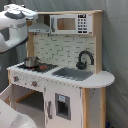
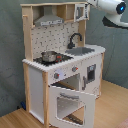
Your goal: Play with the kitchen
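- Gripper out of sight in both exterior views, so no telling whether open or closed, or holding anything.
- Only the white arm showing at the first exterior view's upper left, bulky joint level with the grey range hood.
- Same arm reaching in from the second exterior view's top right, ending right at the kitchen's upper corner by the microwave.
- Kitchen standing upright on a wooden floor, grey backdrop behind, filling the middle of both exterior views.
- Up top: microwave with light tan window and keypad, hood beside it.
- Below that, a dotted white back panel.
- On the counter: small metal pot sitting on the stove, sink next to it, black curved faucet rising behind the sink.
- Knobs lined along the front edge under the stove.
- Oven door swung out sideways and open in the second exterior view, window panel facing out.
- Cabinet door with a dark panel shut beneath the sink.
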Motion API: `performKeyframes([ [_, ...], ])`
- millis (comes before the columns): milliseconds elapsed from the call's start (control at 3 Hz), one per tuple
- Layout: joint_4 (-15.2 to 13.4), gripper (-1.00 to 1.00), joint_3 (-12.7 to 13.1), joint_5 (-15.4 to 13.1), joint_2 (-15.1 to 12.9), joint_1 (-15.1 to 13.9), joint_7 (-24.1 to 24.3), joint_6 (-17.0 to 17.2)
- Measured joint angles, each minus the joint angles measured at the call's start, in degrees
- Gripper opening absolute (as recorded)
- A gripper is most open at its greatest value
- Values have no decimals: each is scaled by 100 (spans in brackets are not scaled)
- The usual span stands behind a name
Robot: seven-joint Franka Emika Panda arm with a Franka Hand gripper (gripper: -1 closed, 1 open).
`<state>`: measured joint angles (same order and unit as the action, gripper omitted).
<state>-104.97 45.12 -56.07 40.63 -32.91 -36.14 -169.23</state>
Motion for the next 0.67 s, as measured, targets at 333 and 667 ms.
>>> performKeyframes([
  [333,146,100,273,0,295,-346,551,261],
  [667,197,100,417,0,529,-565,969,449],
])
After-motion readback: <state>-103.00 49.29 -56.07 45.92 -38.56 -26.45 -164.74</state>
